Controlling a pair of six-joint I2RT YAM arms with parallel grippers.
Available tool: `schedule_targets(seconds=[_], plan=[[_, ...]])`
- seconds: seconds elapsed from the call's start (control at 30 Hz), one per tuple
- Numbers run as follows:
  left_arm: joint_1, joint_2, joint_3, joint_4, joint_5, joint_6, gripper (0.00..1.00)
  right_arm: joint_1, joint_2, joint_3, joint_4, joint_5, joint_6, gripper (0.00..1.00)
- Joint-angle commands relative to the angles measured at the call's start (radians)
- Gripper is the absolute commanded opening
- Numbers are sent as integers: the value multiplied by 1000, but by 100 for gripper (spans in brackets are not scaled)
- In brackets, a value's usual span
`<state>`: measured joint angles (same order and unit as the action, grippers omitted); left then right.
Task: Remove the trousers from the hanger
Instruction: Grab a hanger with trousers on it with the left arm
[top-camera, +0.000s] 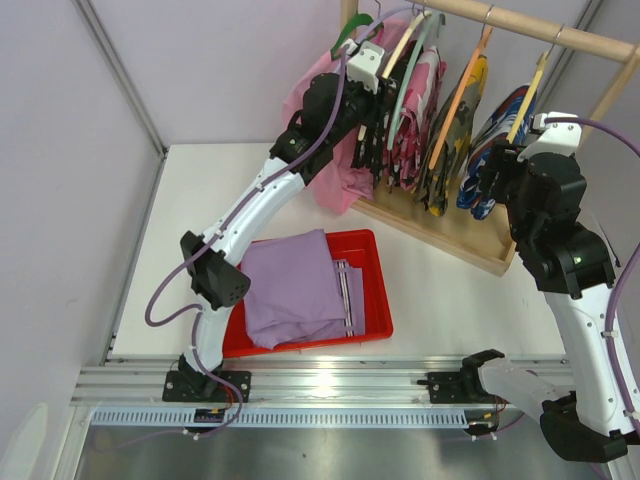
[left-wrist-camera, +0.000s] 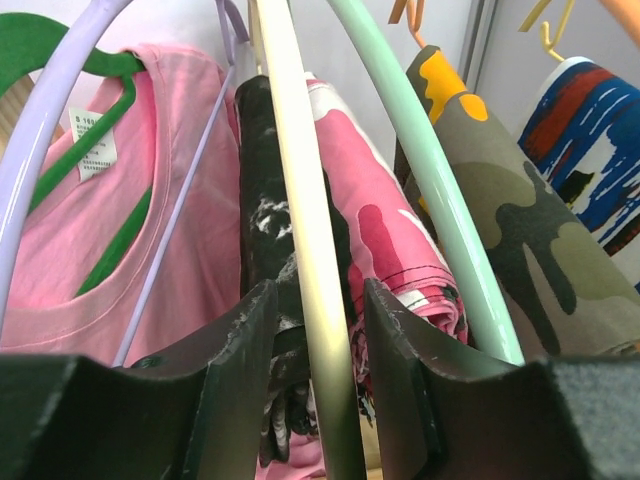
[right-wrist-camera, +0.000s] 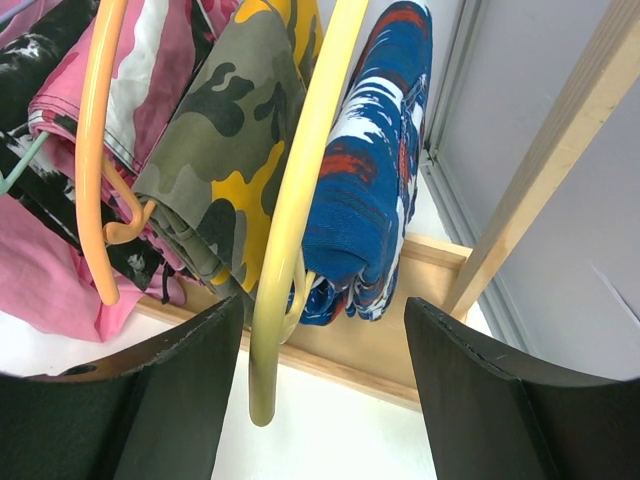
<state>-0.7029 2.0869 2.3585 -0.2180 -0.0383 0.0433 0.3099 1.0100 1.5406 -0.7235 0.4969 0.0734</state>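
The black white-speckled trousers (left-wrist-camera: 262, 200) hang folded on a cream hanger (left-wrist-camera: 300, 180) on the rack. My left gripper (left-wrist-camera: 318, 290) is up at the rack (top-camera: 383, 120) and open. Its jaws straddle that hanger's arm. The black cloth lies against the left finger (left-wrist-camera: 235, 350), and a gap shows beside the right finger. The pale lavender trousers (top-camera: 295, 285) lie in the red tray (top-camera: 375, 300). My right gripper (right-wrist-camera: 325, 305) is open wide at the rack's right end (top-camera: 490, 175). A yellow hanger (right-wrist-camera: 295, 200) hangs between its fingers, touching neither.
A pink shirt (left-wrist-camera: 190, 200) on a green hanger, a pink camouflage garment (left-wrist-camera: 380, 220) by a mint hanger (left-wrist-camera: 430, 180), an olive camouflage garment (right-wrist-camera: 230, 130) and a blue-red-white garment (right-wrist-camera: 370, 170) crowd the wooden rack (top-camera: 540, 30). Its base board (top-camera: 450, 230) rests on the table.
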Motion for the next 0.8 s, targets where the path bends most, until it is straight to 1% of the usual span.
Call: schedule_targets(seconds=[0.0, 0.17, 0.43, 0.47, 0.53, 0.57, 0.63, 0.73, 0.77], plan=[[8, 7, 44, 43, 28, -5, 46, -6, 1, 1, 41, -4, -23, 72], [8, 16, 44, 46, 12, -5, 45, -8, 4, 1, 42, -9, -21, 72], [8, 19, 35, 74, -14, -10, 36, -6, 6, 0, 44, -11, -21, 72], [8, 19, 38, 77, -14, -11, 33, -6, 6, 0, 44, -11, -21, 72], [8, 21, 35, 81, -15, -13, 29, -6, 4, -2, 44, -11, -21, 72], [8, 21, 38, 85, -20, -16, 25, -6, 4, -4, 44, -11, -23, 72], [8, 24, 36, 86, -18, -14, 22, -8, 4, -5, 45, -9, -23, 72], [8, 24, 38, 86, -21, -14, 8, -6, 6, -7, 50, -11, -24, 72], [8, 21, 38, 89, -23, -14, 1, -6, 6, -7, 50, -12, -23, 72]])
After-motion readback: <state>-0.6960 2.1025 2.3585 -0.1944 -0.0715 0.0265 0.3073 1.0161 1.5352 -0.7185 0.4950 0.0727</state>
